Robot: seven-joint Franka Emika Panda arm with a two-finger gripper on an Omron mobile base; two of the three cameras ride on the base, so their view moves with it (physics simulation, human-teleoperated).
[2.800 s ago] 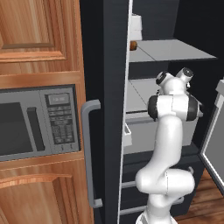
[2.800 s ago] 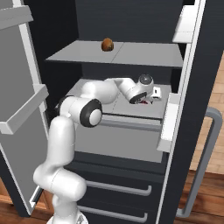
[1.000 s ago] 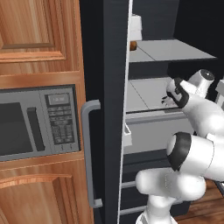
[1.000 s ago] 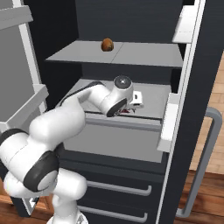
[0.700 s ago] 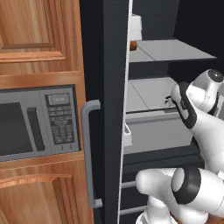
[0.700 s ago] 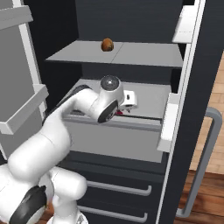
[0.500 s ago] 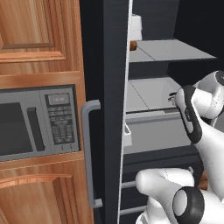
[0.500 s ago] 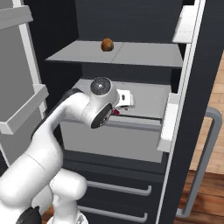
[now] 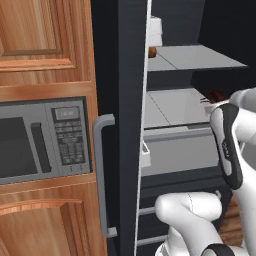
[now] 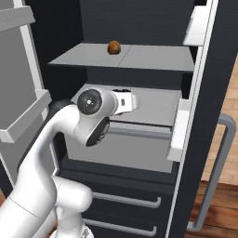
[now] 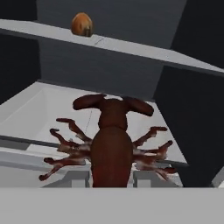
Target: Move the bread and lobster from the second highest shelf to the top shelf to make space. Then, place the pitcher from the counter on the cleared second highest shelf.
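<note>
The gripper (image 11: 112, 181) is closed narrowly on the tail of the lobster (image 11: 110, 140), which fills the middle of the hand view, claws pointing to 12 o'clock, legs spread to both sides. The lobster is held above the lined shelf (image 11: 39, 109), not touching it. Farther, at 11 o'clock, the bread (image 11: 82, 24) sits on the top shelf (image 11: 144, 49), about midway between its front and back edges. From the right base, the bread (image 10: 114, 47) lies at 12 o'clock
</note>
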